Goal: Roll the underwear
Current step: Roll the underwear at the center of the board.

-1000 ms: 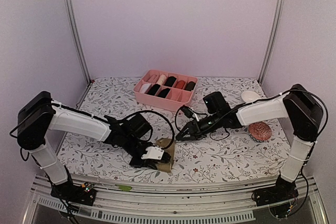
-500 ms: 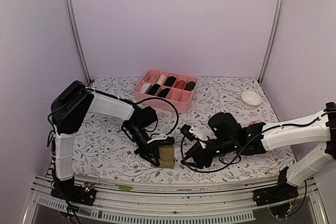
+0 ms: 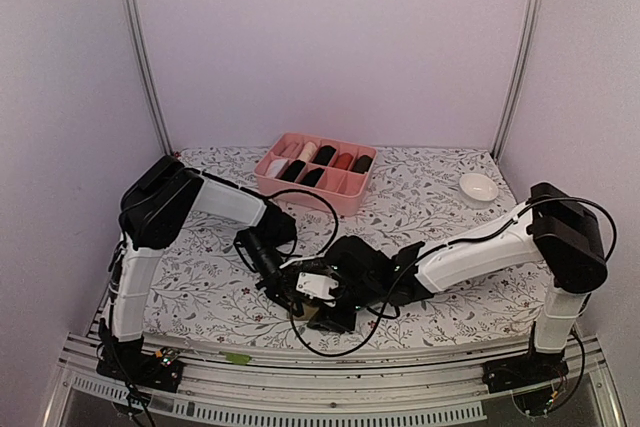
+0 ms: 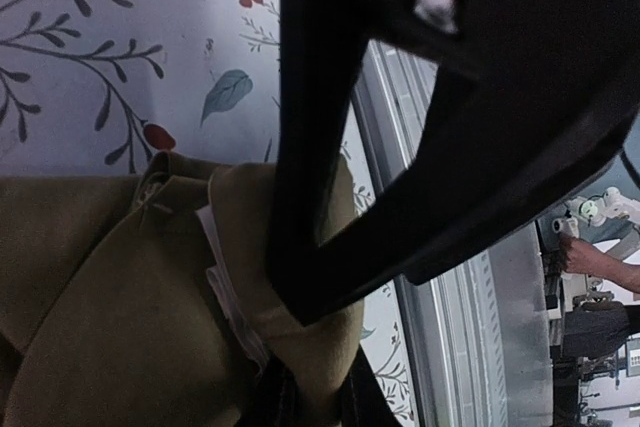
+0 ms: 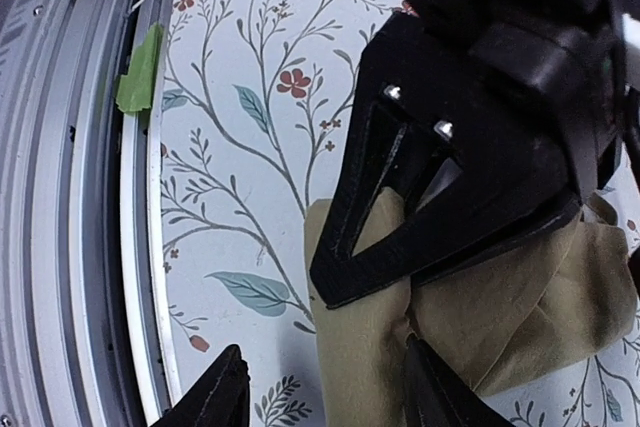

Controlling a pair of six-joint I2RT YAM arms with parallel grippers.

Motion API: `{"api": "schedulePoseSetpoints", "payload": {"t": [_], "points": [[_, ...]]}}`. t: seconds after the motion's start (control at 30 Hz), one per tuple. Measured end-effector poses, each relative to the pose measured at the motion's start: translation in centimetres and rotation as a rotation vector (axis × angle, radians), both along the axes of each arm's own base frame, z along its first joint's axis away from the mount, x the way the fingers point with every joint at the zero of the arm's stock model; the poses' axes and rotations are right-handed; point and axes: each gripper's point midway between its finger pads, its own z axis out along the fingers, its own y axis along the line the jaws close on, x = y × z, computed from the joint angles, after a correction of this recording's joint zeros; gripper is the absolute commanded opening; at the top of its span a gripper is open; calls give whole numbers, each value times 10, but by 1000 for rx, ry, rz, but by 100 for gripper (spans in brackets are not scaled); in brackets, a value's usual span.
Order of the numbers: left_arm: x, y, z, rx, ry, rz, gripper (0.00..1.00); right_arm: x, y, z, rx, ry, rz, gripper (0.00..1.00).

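left gripper [image 3: 298,287] pinching a bunched olive-brown fabric underwear [image 5: 500,317] at the near edge of the floral-patterned table [image 3: 430,197].
its jaws are pressed together on a fold of the cloth. the right gripper [image 5: 325,397] sits just beside it, fingers spread astride the cloth's edge, holding nothing. the underwear looks folded over and lumpy rather than wound tight, so the rolling seems only partly done; winding it into a firm roll is likely what is left. the pink divided plastic box [image 3: 300,190], well apart at the far side, has rolled pieces in its compartments.
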Motion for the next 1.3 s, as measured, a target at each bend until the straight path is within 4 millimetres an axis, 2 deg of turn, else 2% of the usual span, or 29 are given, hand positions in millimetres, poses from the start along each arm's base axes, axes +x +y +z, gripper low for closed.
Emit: {"api": "schedulePoseSetpoints", "payload": {"t": [0.1,0.23,0.27,0.4,0.53,0.6,0.73,0.8,0.9,1.03,1.17,1.3], "points": [[-1,1,0,3,9,-1,0,1,1,-12,-29,-31,37,36],[-2,2,0,11,17,-1,0,7,3,-18,-38,-82,53,0],[-2,3,0,13,20,0,0,9,4,-18,-39,-87,52,0],[0,6,1,15,20,8,11,8,4,-16,-38,-75,53,0],[3,14,9,-6,-48,24,28,2,10,-10,2,0,53,0],[11,25,21,-27,-134,60,37,-3,12,-7,26,81,53,0],[48,55,63,-104,-391,210,44,-16,6,-16,39,325,37,0],[57,69,81,-142,-534,272,47,-15,6,-16,62,429,20,0],[42,78,92,-188,-664,294,49,-10,5,-17,87,601,-14,0],[13,85,94,-241,-829,276,53,-3,4,-20,105,787,-45,0],[-33,74,89,-331,-977,157,54,-2,5,-21,107,939,-51,0],[-55,58,70,-340,-1019,64,53,0,6,-24,98,1053,-59,0]]}}
